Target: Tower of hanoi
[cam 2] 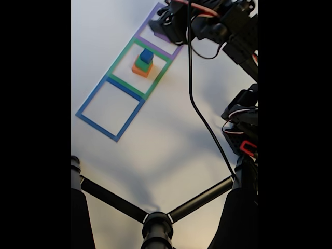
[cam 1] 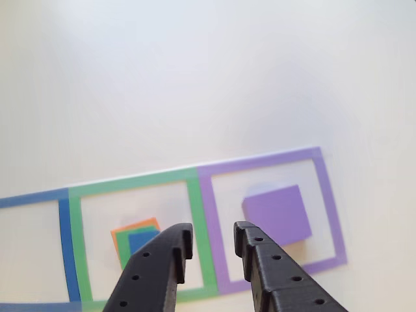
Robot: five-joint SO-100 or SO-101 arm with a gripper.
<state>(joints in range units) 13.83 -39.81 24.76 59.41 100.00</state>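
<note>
A stack of three blocks stands in the green square (cam 1: 203, 221) (cam 2: 128, 52): orange (cam 2: 141, 69) at the bottom, green (cam 2: 143, 64) in the middle, blue (cam 1: 142, 242) (cam 2: 147, 55) on top. A larger purple block (cam 1: 277, 213) lies alone in the purple square (cam 1: 329, 195). My black gripper (cam 1: 213, 250) hovers open above the border between the green and purple squares, with nothing between its fingers. In the fixed view the arm (cam 2: 207, 23) covers the purple square's area.
A blue square (cam 2: 110, 108) (cam 1: 64, 224) with nothing inside lies beyond the green one. A black cable (cam 2: 199, 111) runs across the white table (cam 1: 195, 78). A dark tripod (cam 2: 155, 220) stands at the bottom of the fixed view, with arm parts (cam 2: 244, 119) on the right.
</note>
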